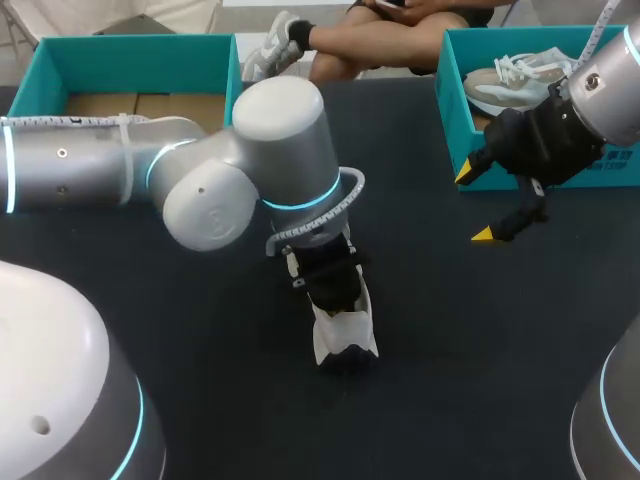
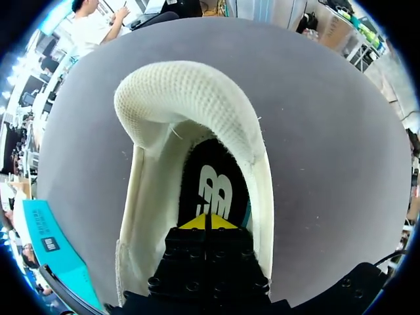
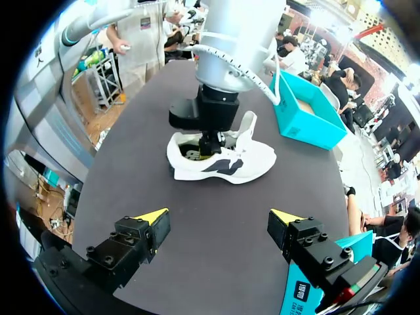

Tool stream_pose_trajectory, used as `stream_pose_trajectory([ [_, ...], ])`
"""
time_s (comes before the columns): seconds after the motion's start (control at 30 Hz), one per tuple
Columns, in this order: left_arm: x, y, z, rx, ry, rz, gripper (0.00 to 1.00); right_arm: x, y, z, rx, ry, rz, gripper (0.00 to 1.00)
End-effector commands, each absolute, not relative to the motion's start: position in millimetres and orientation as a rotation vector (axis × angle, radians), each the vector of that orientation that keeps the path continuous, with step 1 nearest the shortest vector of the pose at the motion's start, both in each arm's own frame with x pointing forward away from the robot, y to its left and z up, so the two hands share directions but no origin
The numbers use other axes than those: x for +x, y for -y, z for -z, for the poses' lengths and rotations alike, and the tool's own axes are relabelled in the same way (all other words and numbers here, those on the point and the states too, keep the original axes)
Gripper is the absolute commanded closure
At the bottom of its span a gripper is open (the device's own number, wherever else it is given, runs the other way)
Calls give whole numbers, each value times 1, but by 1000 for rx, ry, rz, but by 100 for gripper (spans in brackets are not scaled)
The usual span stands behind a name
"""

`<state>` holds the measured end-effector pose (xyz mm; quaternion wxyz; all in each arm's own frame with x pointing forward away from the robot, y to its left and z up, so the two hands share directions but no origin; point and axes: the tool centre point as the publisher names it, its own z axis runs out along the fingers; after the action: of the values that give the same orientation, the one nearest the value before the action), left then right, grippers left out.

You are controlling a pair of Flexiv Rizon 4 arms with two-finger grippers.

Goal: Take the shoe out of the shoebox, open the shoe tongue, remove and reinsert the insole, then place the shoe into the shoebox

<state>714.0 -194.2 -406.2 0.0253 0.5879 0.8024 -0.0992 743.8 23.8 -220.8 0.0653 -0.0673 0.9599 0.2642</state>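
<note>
While right hand (image 3: 218, 214) gapes empty, left hand (image 2: 209, 220) sits closed inside the shoe (image 2: 190, 105).

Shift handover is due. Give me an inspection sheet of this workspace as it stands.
Surface: dark table.
Job's things: white shoe upright on its sole mid-table, insole inside; left shoebox and right shoebox at the far edge, the latter holding a second shoe.
Clutter: nothing seen.
Grippers: left gripper shut, tips inside the shoe over the insole; right gripper open, in the air near the right shoebox.
Cables: white cable strapped along the left arm.
Surroundings: nothing seen reaching over the table.
</note>
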Motion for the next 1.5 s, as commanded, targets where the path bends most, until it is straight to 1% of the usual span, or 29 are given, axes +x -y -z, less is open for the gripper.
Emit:
stream_pose_trajectory([
  [0.03,712,206,432,1813,-2470,328,100,743,-25,222,-201,-2896,-792,0],
  [0.2,707,208,424,1811,-2456,352,100,743,-25,222,-201,-2896,-792,0],
  [0.5,701,187,375,1762,-2382,349,100,743,-25,222,-201,-2896,-792,0],
  [0.67,704,177,363,1752,-2377,324,100,743,-25,222,-201,-2896,-792,0],
  [1.03,725,165,368,1706,-2417,254,100,743,-25,222,-201,-2896,-792,0],
  [1.33,728,177,384,1757,-2422,257,100,743,-25,222,-201,-2896,-792,0],
  [1.5,726,187,401,1819,-2426,238,100,743,-25,222,-201,-2896,-792,0],
])
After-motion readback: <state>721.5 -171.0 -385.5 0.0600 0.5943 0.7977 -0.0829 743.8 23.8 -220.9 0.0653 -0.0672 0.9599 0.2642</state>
